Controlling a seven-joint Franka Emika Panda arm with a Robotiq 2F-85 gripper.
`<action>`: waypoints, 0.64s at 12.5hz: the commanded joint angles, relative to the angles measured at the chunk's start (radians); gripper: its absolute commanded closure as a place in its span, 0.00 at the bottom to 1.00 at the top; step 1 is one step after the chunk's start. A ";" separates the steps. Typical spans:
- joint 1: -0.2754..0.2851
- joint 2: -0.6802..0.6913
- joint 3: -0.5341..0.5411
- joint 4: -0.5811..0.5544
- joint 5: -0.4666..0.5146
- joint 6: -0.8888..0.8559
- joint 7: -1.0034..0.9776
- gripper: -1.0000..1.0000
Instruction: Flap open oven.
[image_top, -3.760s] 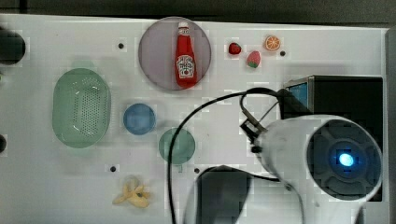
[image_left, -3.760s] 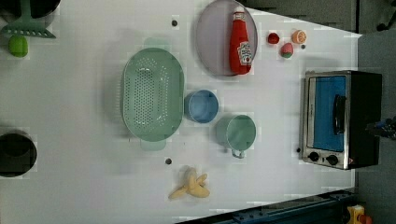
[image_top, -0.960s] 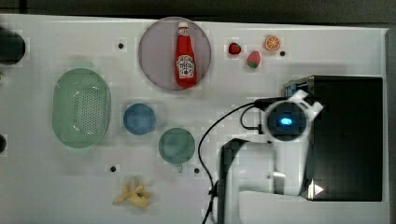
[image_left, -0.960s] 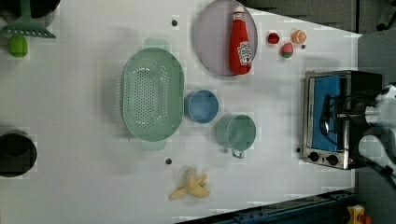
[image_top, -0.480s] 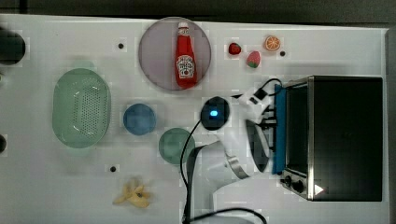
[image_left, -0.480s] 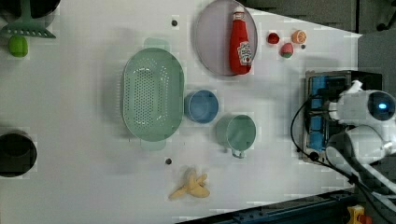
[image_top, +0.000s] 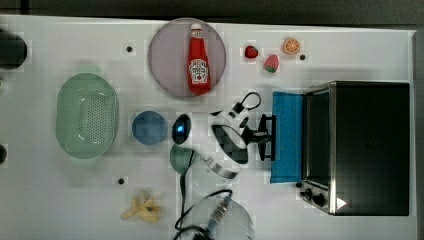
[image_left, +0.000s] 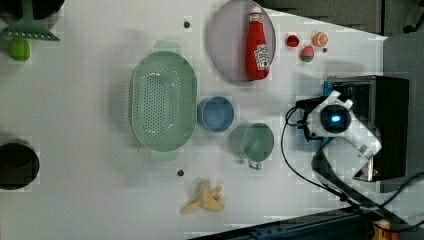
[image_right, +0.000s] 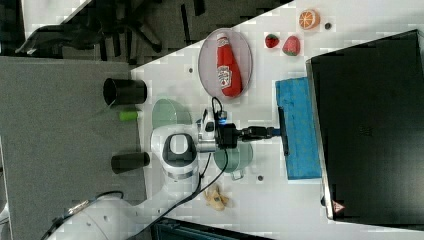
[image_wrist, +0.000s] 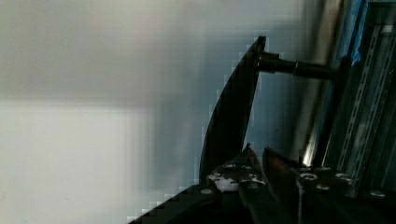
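Since half a second ago, your oven door has dropped further: the blue-tinted glass door (image_top: 286, 136) is now partly lowered, still tilted, spread out from the cavity toward the top view's left, and the arm has drawn back leftward with it.

Oven (image_top: 367, 147): large boxy toaster oven, black top, silver metal frame, two black knobs, standing at the top view's right end of the white table (image_top: 60, 200).

Gripper (image_top: 265, 136): reaches slanting down toward the door, and its fingers are closed on the door's black bar handle (image_top: 272, 137). The right view shows the same, gripper (image_right: 274, 132) at the handle (image_right: 284, 131) on the door's free edge. In the wrist view the handle (image_wrist: 232, 116) runs as a dark bar just ahead of the fingers (image_wrist: 243, 175).

Surroundings, top view:
- Green mug (image_top: 181, 158) partly under the white arm (image_top: 220, 145), well to the left of the door.
- Blue bowl (image_top: 149, 127) just left of the arm's lit blue ring.
- Green perforated colander (image_top: 87, 115) further left.
- Grey round plate (image_top: 167, 55) carrying a red ketchup bottle (image_top: 198, 60), lying down, above the arm.
- Two small red toy fruits (image_top: 251, 51), (image_top: 271, 63) and an orange slice (image_top: 291, 46) near the table's far edge, above the door.
- Peeled banana (image_top: 142, 209) near the lower edge.

You have bare table under and around the lowered door; nothing lies against it. The arm's black cable (image_top: 187, 200) trails across the table below the mug.
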 joint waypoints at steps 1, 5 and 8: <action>0.034 0.035 0.004 0.022 -0.007 -0.035 0.195 0.83; 0.038 0.105 0.002 0.056 -0.005 0.008 0.195 0.83; 0.033 0.095 -0.009 0.061 0.012 0.059 0.199 0.83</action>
